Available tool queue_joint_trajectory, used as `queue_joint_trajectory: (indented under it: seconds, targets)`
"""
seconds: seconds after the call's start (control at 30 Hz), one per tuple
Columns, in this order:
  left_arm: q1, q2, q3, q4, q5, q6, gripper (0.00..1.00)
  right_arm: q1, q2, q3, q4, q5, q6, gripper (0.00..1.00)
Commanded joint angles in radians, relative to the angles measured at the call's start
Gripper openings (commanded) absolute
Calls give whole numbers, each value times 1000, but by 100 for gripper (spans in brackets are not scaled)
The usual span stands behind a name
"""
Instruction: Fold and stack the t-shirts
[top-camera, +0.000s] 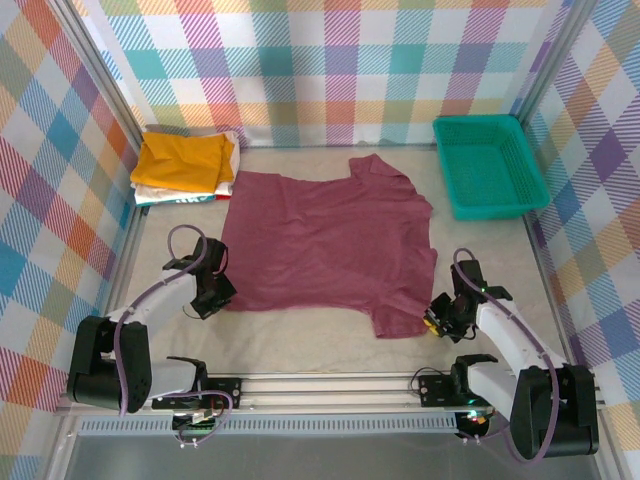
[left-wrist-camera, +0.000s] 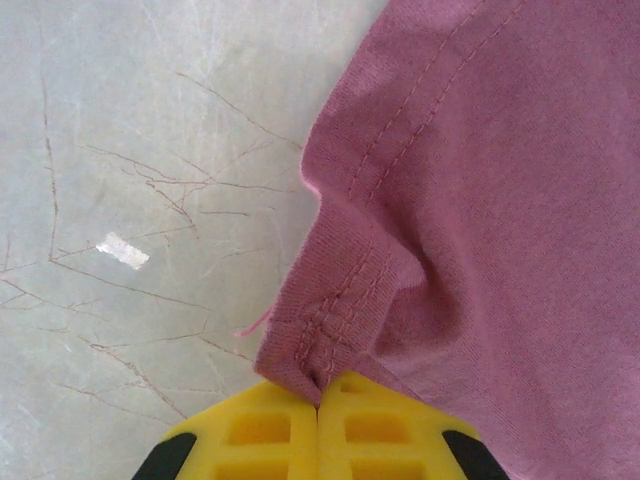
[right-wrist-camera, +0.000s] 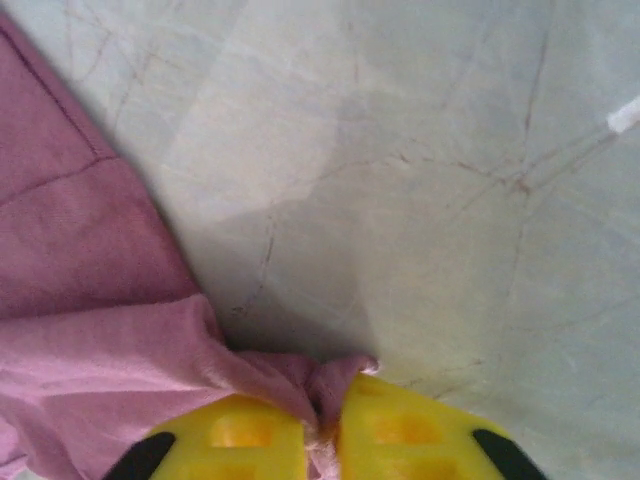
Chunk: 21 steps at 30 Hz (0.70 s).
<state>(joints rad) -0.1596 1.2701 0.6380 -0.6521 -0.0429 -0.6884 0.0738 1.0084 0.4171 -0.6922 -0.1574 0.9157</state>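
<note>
A maroon t-shirt lies spread out, plain side up, in the middle of the table. My left gripper is shut on its near-left corner; the left wrist view has the stitched hem pinched between the yellow fingers. My right gripper is closing on the near-right corner, and the bunched cloth sits between its yellow fingers. A folded mustard-yellow shirt rests on a folded white one at the back left.
A teal mesh basket stands at the back right. Plaid walls close in the table on three sides. A metal rail runs along the near edge between the arm bases. A scrap of white tape lies on the table left of the shirt corner.
</note>
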Motion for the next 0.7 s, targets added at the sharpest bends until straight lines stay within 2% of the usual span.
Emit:
queue_joint_trajectory:
  seconds: [0.0, 0.03, 0.67]
  targets:
    - [11, -29, -4, -27, -9, -17, 0, 8, -1, 13, -14, 28, 5, 3]
    - [11, -38, -7, -26, -9, -20, 0, 7, -6, 18, -22, 29, 5, 0]
    - [12, -250, -23, -148, 0, -54, 0, 3, -249, 162, -332, 52, 49, 0]
